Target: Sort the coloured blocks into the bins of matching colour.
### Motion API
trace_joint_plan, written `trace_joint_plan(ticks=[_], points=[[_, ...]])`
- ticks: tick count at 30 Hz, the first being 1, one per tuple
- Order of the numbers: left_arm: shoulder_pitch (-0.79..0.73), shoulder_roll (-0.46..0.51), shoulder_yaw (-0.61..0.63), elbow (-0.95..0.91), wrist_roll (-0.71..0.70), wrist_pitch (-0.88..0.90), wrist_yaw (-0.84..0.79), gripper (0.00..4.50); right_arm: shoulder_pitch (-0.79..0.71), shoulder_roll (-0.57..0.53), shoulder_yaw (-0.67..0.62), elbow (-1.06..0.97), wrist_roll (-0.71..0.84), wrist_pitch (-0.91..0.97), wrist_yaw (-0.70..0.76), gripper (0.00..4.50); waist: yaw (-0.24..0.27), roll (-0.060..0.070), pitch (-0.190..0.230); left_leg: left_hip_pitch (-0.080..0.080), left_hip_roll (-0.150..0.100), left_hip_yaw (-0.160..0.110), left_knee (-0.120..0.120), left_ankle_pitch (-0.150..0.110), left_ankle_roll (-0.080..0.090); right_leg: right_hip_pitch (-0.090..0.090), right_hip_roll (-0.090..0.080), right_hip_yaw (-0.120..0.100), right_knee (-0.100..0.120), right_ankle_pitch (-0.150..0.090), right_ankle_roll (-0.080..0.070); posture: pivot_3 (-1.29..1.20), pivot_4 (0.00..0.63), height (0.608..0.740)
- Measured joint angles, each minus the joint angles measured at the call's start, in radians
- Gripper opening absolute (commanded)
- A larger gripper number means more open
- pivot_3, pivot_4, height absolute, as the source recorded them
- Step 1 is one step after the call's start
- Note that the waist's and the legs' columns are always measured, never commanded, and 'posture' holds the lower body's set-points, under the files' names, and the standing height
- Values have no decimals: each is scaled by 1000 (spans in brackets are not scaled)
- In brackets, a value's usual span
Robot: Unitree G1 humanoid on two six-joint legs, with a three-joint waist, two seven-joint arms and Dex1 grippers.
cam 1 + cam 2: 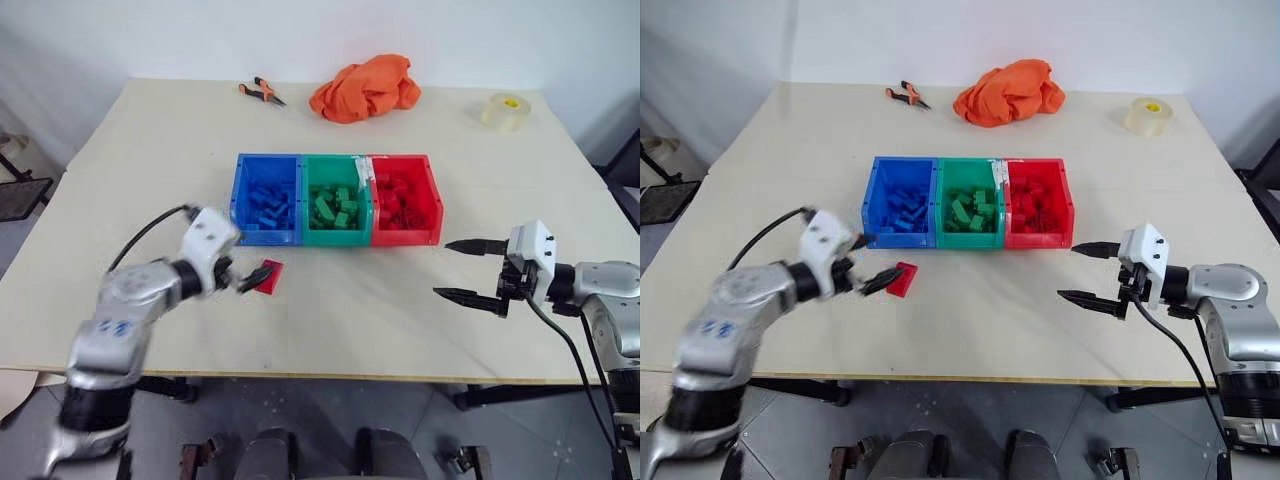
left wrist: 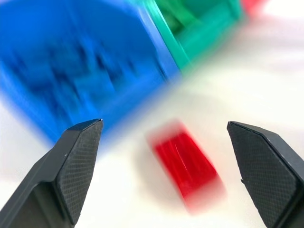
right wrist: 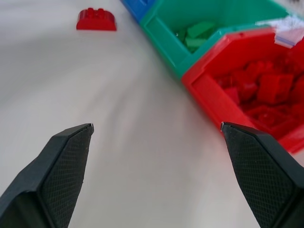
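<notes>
Red brick point(image 1: 902, 279) lies loose on the bench point(image 1: 330, 320), just in front of the blue bin point(image 1: 267, 200), apart from it. The right wrist view shows its studs and rounded end; the head views show only a red wedge, long axis slanting toward the bins. Left fingers point(image 2: 78, 161) stand wide apart with the brick before and between them, untouched. Green bin point(image 1: 335, 203) and red bin point(image 1: 405, 201) hold matching bricks. Right fingers point(image 1: 470, 296) are spread, empty, beside the red bin.
</notes>
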Motion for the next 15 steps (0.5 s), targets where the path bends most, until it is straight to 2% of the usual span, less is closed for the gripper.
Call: trace_joint_plan(ticks=[4,8,11,15], points=[[196,77,153,38,-54,-125,-134,4463,-44,-1,16,47,-5,-19,30,4500,2,1,0,0,0,0,0,0,0,0,-1,1,-1,0,-1,0,150,740],[272,104,236,102,-71,-247,-210,4463,-69,-1,19,71,-14,-35,48,4500,6,1,0,0,0,-1,0,-1,0,0,-3,5,-1,0,-1,0,150,740],[291,107,247,125,-90,-321,-247,4463,-79,-1,26,95,-19,-41,56,4500,3,1,0,0,0,-1,0,-2,0,0,-8,5,-1,0,-1,0,150,740],[211,95,177,127,-75,-333,-177,4463,-93,3,36,103,-22,-44,58,4500,3,2,1,0,0,-1,0,-2,0,0,-7,5,0,-1,-1,0,150,740]])
